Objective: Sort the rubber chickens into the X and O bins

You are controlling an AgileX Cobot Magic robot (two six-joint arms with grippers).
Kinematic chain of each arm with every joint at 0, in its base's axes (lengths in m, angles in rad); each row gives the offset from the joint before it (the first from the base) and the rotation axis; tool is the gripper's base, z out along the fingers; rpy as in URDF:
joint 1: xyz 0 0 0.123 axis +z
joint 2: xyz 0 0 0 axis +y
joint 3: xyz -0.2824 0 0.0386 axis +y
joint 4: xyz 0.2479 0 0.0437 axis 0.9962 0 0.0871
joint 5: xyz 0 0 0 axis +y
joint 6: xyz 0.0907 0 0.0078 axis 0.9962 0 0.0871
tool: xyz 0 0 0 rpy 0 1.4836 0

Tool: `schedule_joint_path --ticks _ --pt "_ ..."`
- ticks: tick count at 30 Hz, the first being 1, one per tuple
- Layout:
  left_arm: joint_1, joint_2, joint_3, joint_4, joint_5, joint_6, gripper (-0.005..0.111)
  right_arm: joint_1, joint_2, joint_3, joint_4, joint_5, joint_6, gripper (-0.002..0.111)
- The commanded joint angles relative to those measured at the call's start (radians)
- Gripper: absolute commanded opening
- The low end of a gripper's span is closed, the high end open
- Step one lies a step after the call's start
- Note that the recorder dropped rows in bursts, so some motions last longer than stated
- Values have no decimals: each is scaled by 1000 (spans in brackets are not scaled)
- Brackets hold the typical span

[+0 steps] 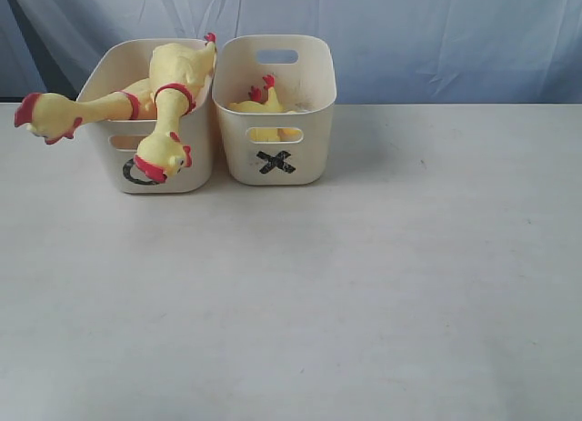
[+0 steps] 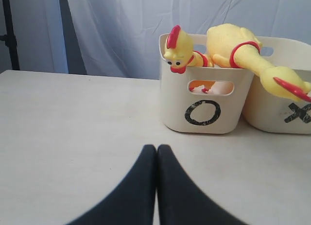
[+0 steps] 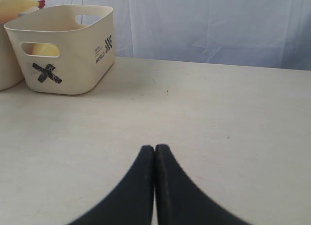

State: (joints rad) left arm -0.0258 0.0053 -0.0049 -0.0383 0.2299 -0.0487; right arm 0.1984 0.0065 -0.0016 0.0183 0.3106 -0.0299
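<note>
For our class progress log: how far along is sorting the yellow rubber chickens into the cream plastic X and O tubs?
Done: two yellow rubber chickens sit in the cream plastic O tub, a third chicken in the X tub. In hand: nothing; left gripper and right gripper are shut, empty. Left: apparently nothing; no chicken shows on the table.

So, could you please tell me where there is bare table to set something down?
The table is bare in front of both bins and, in the exterior view, right of the X bin. It is crowded at the O bin: two chickens spill over its front and left rim. The bins stand almost touching, with no room between.
</note>
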Motion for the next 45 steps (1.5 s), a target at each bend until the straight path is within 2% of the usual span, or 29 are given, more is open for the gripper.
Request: schedule_joint_path --ticks 1,6,45 --pt "-6 -5 5 -10 0 21 0 0 -7 2 -2 -5 0 0" --pt "-6 -5 5 -17 0 168 0 0 -7 2 -2 -5 0 0" --pt "-6 -5 5 -32 -4 166 0 0 -7 2 3 -6 0 0"
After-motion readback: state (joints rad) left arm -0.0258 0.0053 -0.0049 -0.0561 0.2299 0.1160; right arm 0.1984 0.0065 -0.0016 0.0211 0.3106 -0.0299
